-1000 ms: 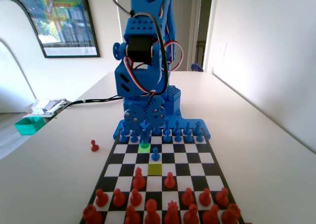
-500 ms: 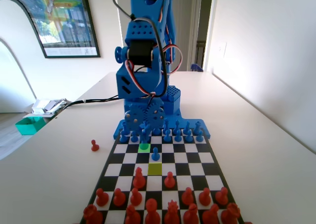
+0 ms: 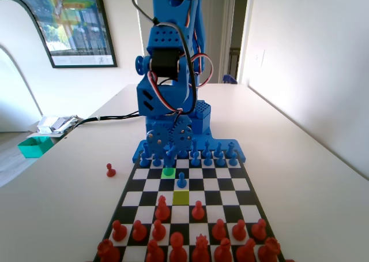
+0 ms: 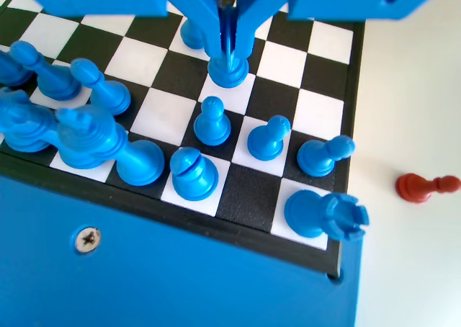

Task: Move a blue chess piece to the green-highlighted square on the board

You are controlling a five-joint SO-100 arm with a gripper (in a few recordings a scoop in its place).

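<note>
A pale room with a framed poster (image 3: pixel 63 22) on the far wall holds a long white counter (image 3: pixel 300 175), and a chess board (image 3: pixel 190 187) lies along it.

In the fixed view, off the board to the left of the claw, a lone red pawn (image 3: pixel 110 170) stands on the bare counter; farther left a green tray (image 3: pixel 34 146) sits near the counter edge. The blue arm (image 3: pixel 170 71) stands at the board's far end, bent low over its own blue back rows (image 3: pixel 193 153). The green-highlighted square (image 3: pixel 168 172) lies just in front of those rows, right under the lowered claw. One square nearer the camera and a little right, a single blue pawn (image 3: pixel 181 181) stands alone, and the paler yellow-green square (image 3: pixel 181 197) lies just before it. The red pieces (image 3: pixel 184 239) crowd the near end.

In the wrist view the claw (image 4: pixel 229 32) hangs from the top edge, its two jaws pressed against a blue pawn (image 4: pixel 228 68) whose base rests on a white square. Left of the claw stand taller blue pieces (image 4: pixel 65 122); below it, a second pawn (image 4: pixel 212 122) and a bishop (image 4: pixel 192 172); to its lower right, two more pawns (image 4: pixel 268 137) and a rook (image 4: pixel 324 213) at the board's corner. The same red pawn (image 4: pixel 425 187) lies on the counter well to the right.
</note>
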